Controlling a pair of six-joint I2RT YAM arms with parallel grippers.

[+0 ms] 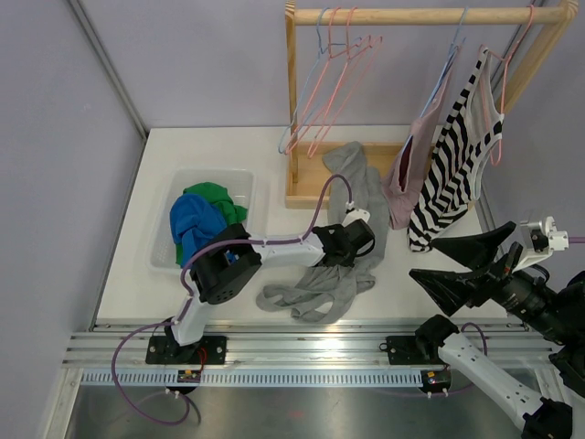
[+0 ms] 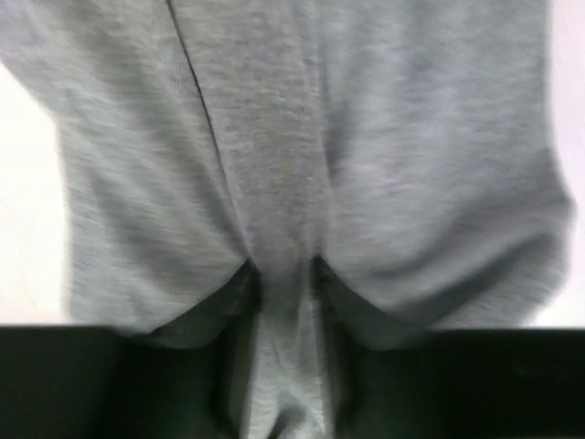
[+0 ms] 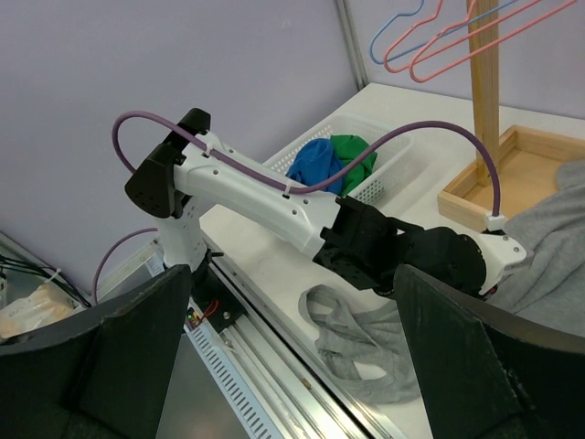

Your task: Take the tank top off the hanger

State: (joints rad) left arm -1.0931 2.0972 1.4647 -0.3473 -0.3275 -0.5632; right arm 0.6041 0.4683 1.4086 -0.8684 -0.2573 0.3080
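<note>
The grey tank top (image 1: 364, 187) lies off any hanger, crumpled on the white table (image 1: 228, 146) before the wooden rack (image 1: 292, 110), its straps trailing toward the near edge and one fold pinched in my left gripper (image 2: 283, 274). Empty pink and blue wire hangers (image 1: 338, 73) dangle from the rack. A striped tank top (image 1: 452, 165) and a pink tank top (image 1: 411, 169) hang beside them.

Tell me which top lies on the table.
The grey top, spread on the table; the pink top and the black-and-white striped top hang on the rack.
</note>
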